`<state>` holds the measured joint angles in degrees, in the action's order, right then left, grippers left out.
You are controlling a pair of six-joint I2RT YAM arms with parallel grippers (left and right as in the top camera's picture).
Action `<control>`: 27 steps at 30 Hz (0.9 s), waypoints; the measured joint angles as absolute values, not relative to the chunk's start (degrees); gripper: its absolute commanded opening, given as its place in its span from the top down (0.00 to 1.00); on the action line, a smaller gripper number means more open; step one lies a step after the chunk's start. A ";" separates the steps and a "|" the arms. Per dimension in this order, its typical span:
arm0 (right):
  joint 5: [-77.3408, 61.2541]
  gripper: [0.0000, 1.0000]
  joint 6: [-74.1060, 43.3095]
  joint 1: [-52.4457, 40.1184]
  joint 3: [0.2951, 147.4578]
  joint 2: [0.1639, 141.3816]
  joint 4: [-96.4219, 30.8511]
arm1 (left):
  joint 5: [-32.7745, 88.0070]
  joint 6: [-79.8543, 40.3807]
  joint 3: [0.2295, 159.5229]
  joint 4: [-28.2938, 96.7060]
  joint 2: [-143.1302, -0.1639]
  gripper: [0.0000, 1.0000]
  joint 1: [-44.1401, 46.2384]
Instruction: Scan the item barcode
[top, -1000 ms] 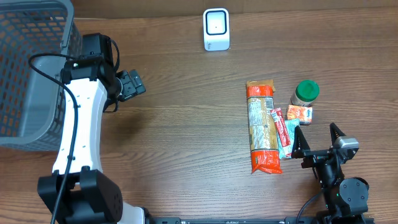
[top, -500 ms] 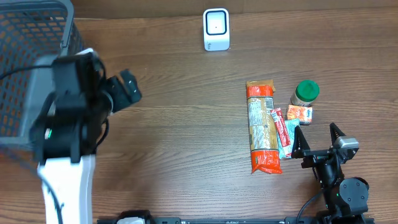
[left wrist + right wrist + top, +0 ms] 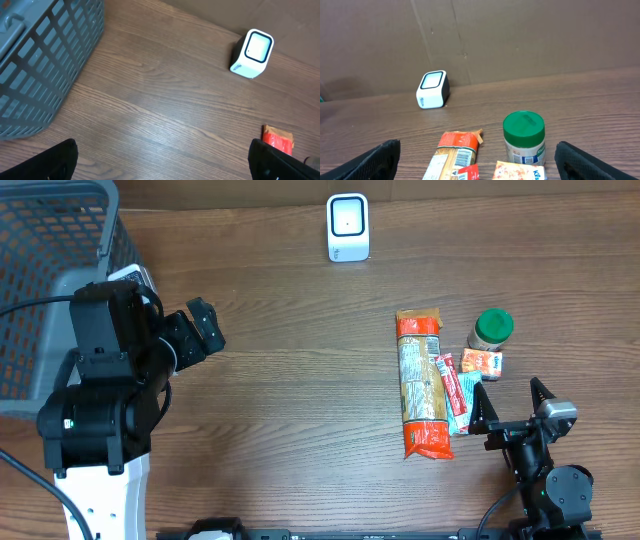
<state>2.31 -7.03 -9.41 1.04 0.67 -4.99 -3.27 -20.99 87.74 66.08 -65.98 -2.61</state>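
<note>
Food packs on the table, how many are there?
5, grouped on the right: long orange bag, thin red packet against it, pale blue packet under the red one, small orange box, green-lidded jar. Others might hide underneath.

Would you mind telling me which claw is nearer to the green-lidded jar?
Right. The right claw is close by the jar, on its near side; the left claw is far off beside the basket.

even, soft indoor light, faint shadows, all views sharp, no glare.

Bare tabletop between basket and scanner
</note>
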 measured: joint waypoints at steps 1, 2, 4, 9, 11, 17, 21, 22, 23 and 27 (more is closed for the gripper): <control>2.31 0.00 -7.01 -9.41 1.06 0.67 -4.97 | -3.27 -20.99 87.74 66.11 -65.82 0.00 -2.61; 2.33 0.00 -7.03 -9.41 1.06 0.67 -4.97 | -3.27 -20.99 87.74 66.11 -65.60 0.00 -2.59; 2.33 0.00 -7.01 -9.41 1.06 0.67 -4.99 | -3.27 -20.99 87.61 66.08 -64.97 0.00 -2.33; 2.31 0.00 -7.01 -9.41 1.06 0.67 -5.02 | -3.27 -20.99 83.22 66.17 -61.60 0.00 -0.03; 2.33 0.00 -7.01 -9.41 1.06 0.69 -4.97 | -3.27 -20.99 79.29 65.84 -59.72 0.00 0.64; 2.33 0.00 -7.01 -9.41 1.06 0.69 -4.97 | -3.27 -20.99 64.64 66.19 -52.60 0.00 0.78; 2.28 0.00 -7.03 -9.41 1.06 0.69 -4.99 | -3.27 -20.99 55.42 66.26 -46.11 0.00 0.78; 2.28 0.00 -6.98 -9.41 1.06 0.69 -4.99 | -3.27 -20.99 53.19 66.26 -44.29 0.00 0.78; 2.31 0.00 -7.03 -9.41 1.06 0.69 -4.99 | -3.29 -20.99 51.37 66.28 -42.74 0.00 0.78; 2.31 0.00 -6.98 -9.41 1.06 0.69 -4.97 | -3.31 -20.99 45.04 65.63 -36.62 0.00 0.78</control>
